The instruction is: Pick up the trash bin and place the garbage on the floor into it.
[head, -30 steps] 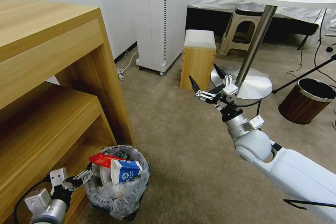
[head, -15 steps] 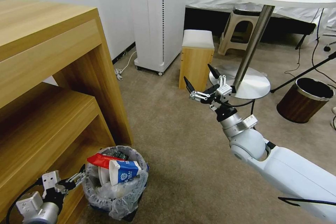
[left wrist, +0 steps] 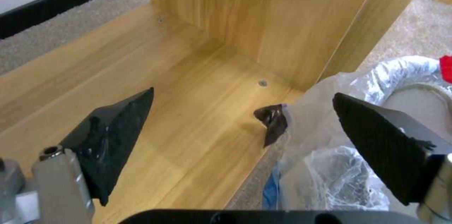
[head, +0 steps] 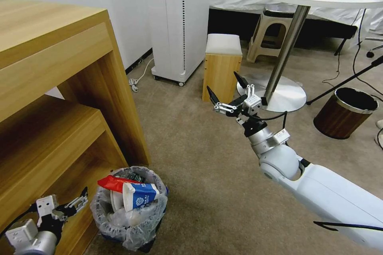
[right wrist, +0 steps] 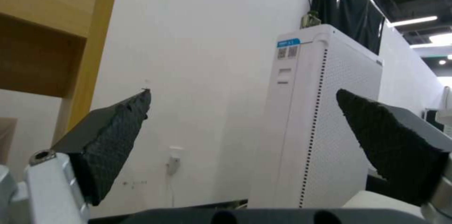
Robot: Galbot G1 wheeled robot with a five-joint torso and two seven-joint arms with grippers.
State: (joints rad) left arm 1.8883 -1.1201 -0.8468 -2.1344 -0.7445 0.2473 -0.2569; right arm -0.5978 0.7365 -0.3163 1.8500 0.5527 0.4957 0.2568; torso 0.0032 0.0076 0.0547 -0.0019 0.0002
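Compared with the earlier head views, we find the left gripper (head: 81, 198) drawn back from the trash bin (head: 128, 207), whose bag rim it previously touched; the whole scene has also shifted slightly, so the camera has moved. We see this gripper released, its fingers spread and apart from the bin, low beside the wooden shelf unit (head: 60, 99). In the left wrist view we see its jaws wide apart (left wrist: 242, 114), with the crinkled bag (left wrist: 329, 139) between and beyond them. The bin stands on the beige floor (head: 207, 167) against the shelf unit, holding garbage: a red wrapper (head: 113, 183) and a blue-white carton (head: 139, 196) lie on top. The right gripper (head: 225, 93) hangs open and empty in mid-air, near the small wooden stool (head: 222, 67)
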